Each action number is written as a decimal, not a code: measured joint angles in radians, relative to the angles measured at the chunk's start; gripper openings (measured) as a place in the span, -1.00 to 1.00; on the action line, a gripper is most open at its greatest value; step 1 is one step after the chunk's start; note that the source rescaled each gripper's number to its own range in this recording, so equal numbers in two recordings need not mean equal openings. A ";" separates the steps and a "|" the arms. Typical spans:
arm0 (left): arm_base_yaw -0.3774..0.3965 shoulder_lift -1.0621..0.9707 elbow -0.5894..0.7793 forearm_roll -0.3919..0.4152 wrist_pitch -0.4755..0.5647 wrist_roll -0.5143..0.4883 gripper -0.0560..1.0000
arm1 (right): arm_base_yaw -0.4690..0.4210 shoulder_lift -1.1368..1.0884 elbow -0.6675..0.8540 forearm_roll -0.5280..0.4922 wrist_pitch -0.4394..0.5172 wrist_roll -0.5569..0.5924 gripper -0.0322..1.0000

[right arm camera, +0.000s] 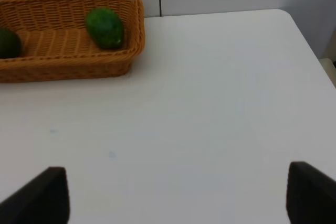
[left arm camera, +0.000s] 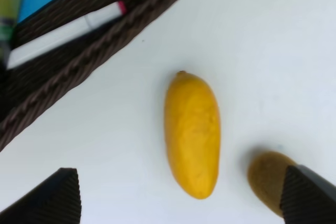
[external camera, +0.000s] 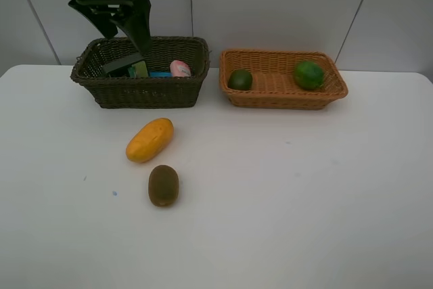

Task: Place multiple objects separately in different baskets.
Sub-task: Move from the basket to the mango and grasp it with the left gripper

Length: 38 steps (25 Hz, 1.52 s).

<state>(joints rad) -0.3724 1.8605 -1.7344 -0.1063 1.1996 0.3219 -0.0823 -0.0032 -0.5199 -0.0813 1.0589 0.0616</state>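
Note:
The dark olive-brown basket (external camera: 139,91) holds the dark green pump bottle (external camera: 126,67), blue eraser (external camera: 161,74) and pink spray bottle (external camera: 180,68); the white marker (left arm camera: 68,29) lies inside it too. The orange-tan basket (external camera: 284,97) holds two green fruits (external camera: 239,80) (external camera: 308,75). On the table in front of the dark basket lie the yellow mango (external camera: 149,140) and the brown kiwi (external camera: 164,185). My left gripper (external camera: 125,28) hovers open above the dark basket, with the mango (left arm camera: 192,135) seen between its fingers. My right gripper (right arm camera: 178,198) is open over bare table.
The white table (external camera: 304,187) reaches the wall behind the baskets. Its right edge and far corner (right arm camera: 294,22) show in the right wrist view, beyond the orange-tan basket (right arm camera: 68,64).

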 joint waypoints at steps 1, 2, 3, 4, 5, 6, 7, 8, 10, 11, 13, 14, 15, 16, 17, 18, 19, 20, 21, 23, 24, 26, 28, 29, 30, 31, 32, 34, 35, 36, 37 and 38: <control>-0.012 0.000 0.000 0.000 0.000 0.000 0.99 | 0.000 0.000 0.000 0.000 0.000 0.000 1.00; -0.021 0.000 0.002 -0.001 0.000 0.001 0.99 | 0.000 0.000 0.000 0.000 0.000 0.000 1.00; -0.032 0.000 0.009 -0.001 0.000 0.001 0.99 | 0.000 0.000 0.000 0.000 0.000 0.000 1.00; -0.041 0.000 0.021 -0.002 -0.001 0.001 0.99 | 0.000 0.000 0.000 0.000 0.000 0.000 1.00; -0.050 0.000 0.039 -0.003 -0.001 0.001 0.99 | 0.000 0.000 0.000 0.000 0.000 0.000 1.00; -0.057 0.000 0.057 -0.003 -0.001 0.002 0.99 | 0.000 0.000 0.000 0.000 0.000 0.000 1.00; -0.061 0.000 0.080 -0.002 -0.001 0.002 0.99 | 0.000 0.000 0.000 0.000 0.000 0.000 1.00; -0.066 0.000 0.104 0.000 -0.001 0.003 0.99 | 0.000 0.000 0.000 0.000 0.000 0.000 1.00; -0.069 0.000 0.148 0.000 -0.002 0.004 0.99 | 0.000 0.000 0.000 0.000 0.000 0.000 1.00; -0.069 0.000 0.172 0.002 -0.012 0.004 0.99 | 0.000 0.000 0.000 0.000 0.000 0.000 1.00; -0.069 0.000 0.218 0.003 -0.051 0.012 0.99 | 0.000 0.000 0.000 0.000 0.000 0.000 1.00; -0.069 0.000 0.235 0.004 -0.074 0.018 0.99 | 0.000 0.000 0.000 0.000 0.000 0.000 1.00; -0.069 0.001 0.255 0.004 -0.098 0.022 0.99 | 0.000 0.000 0.000 0.000 0.000 0.000 1.00; -0.069 0.002 0.274 0.004 -0.120 0.029 0.99 | 0.000 0.000 0.000 0.000 0.000 0.000 1.00; -0.069 0.006 0.290 0.004 -0.137 0.033 0.99 | 0.000 0.000 0.000 0.000 0.000 0.000 1.00; -0.069 0.011 0.306 0.004 -0.155 0.036 0.99 | 0.000 0.000 0.000 0.000 0.000 0.000 1.00; -0.069 0.017 0.321 0.005 -0.172 0.038 0.99 | 0.000 0.000 0.000 0.000 0.000 0.000 1.00; -0.069 0.027 0.334 0.006 -0.191 0.040 0.99 | 0.000 0.000 0.000 0.000 0.000 0.000 1.00; -0.069 0.039 0.342 0.009 -0.207 0.044 0.99 | 0.000 0.000 0.000 0.000 0.000 0.000 1.00; -0.069 0.063 0.351 0.011 -0.237 0.049 0.99 | 0.000 0.000 0.000 0.000 0.000 0.000 1.00; -0.069 0.077 0.352 0.011 -0.248 0.051 0.99 | 0.000 0.000 0.000 0.000 0.000 0.000 1.00; -0.069 0.101 0.354 0.011 -0.259 0.053 0.99 | 0.000 0.000 0.000 0.000 0.000 0.000 1.00; -0.069 0.127 0.356 0.011 -0.267 0.054 0.99 | 0.000 0.000 0.000 0.000 0.000 0.000 1.00; -0.069 0.139 0.356 0.011 -0.268 0.054 0.99 | 0.000 0.000 0.000 0.000 0.000 0.000 1.00; -0.069 0.147 0.356 0.012 -0.270 0.055 0.99 | 0.000 0.000 0.000 0.000 0.000 0.000 1.00; -0.069 0.156 0.356 0.011 -0.273 0.056 0.99 | 0.000 0.000 0.000 0.000 0.000 0.000 1.00; -0.069 0.163 0.357 0.012 -0.275 0.056 0.99 | 0.000 0.000 0.000 0.000 0.000 0.000 1.00; -0.069 0.172 0.357 0.012 -0.287 0.056 0.99 | 0.000 0.000 0.000 0.000 0.000 0.000 1.00; -0.069 0.178 0.357 0.012 -0.294 0.056 0.99 | 0.000 0.000 0.000 0.000 0.000 0.000 1.00; -0.069 0.184 0.357 0.012 -0.298 0.056 0.99 | 0.000 0.000 0.000 0.000 0.000 0.000 1.00; -0.069 0.189 0.357 0.012 -0.302 0.056 0.99 | 0.000 0.000 0.000 0.000 0.000 0.000 1.00; -0.069 0.196 0.357 0.012 -0.306 0.056 0.99 | 0.000 0.000 0.000 0.000 0.000 0.000 1.00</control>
<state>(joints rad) -0.4412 2.0567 -1.3775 -0.0938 0.8935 0.3781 -0.0823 -0.0032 -0.5199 -0.0813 1.0589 0.0616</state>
